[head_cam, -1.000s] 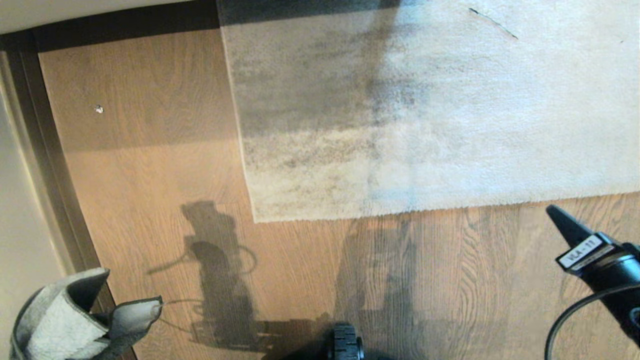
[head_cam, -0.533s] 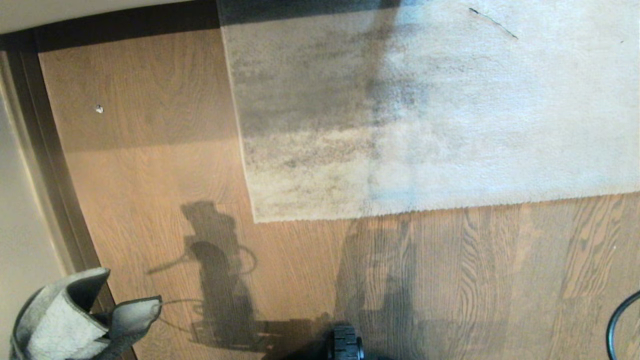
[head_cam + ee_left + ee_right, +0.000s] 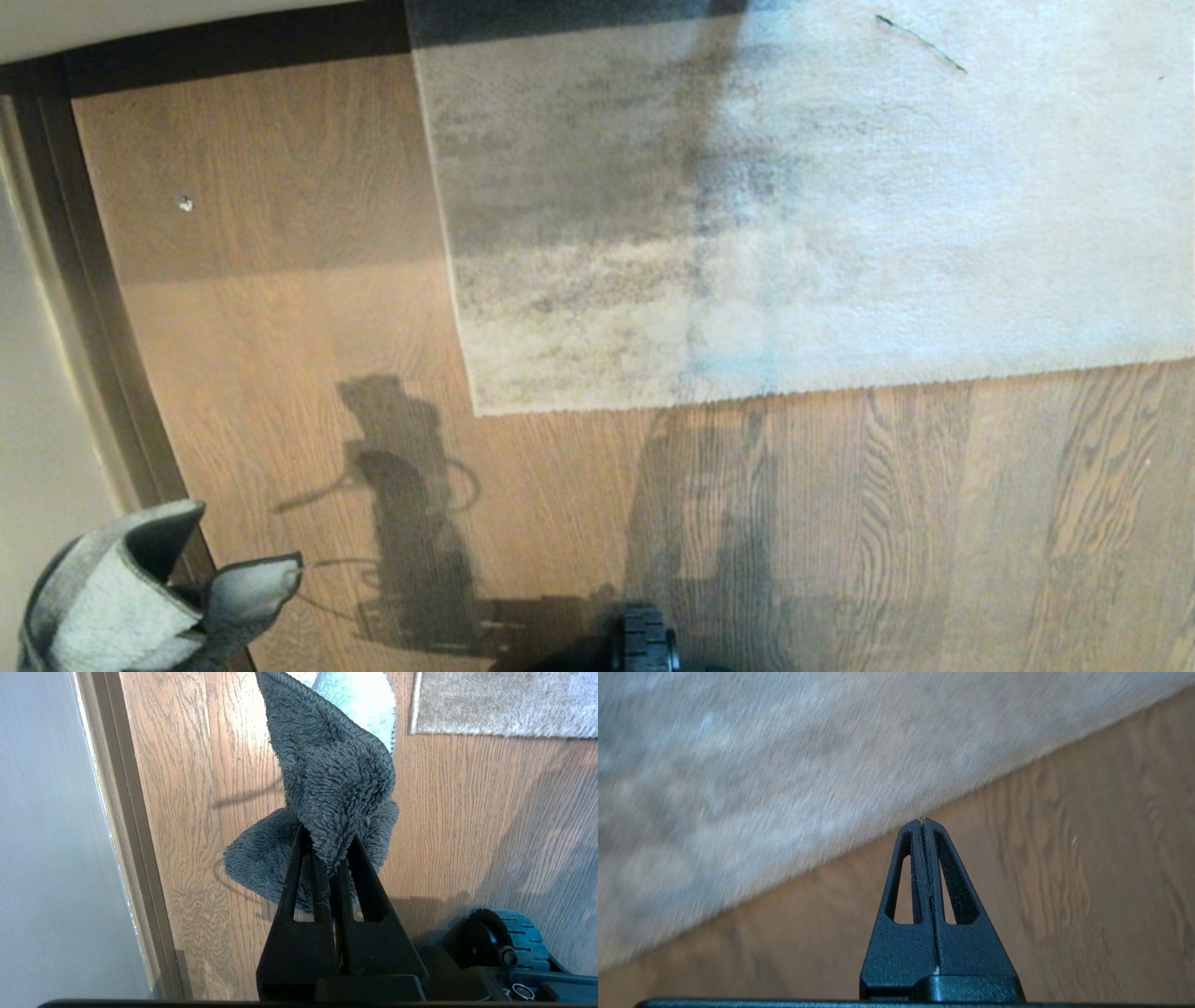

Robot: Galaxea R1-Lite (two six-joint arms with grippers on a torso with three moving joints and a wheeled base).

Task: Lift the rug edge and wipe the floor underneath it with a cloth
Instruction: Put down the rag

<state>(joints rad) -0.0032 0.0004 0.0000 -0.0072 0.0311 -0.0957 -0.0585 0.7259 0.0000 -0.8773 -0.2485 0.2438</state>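
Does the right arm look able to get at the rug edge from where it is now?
Probably yes: the right gripper, shut and empty, has only bare floor between it and the flat rug edge.

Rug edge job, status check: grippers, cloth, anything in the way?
Left gripper shut on the cloth, low at left. Right gripper shut, empty, out of head view. Rug edge flat on the floor. Nothing blocking.

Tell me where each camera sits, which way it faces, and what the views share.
Head: high up, looking down at floor and rug edge; base wheel shows.
Left wrist: behind the left gripper, jaws shut on the cloth, facing floor.
Right wrist: behind the right gripper, jaws shut, empty, facing the rug border.
Shared: rug edge in all three; cloth in head and left wrist.
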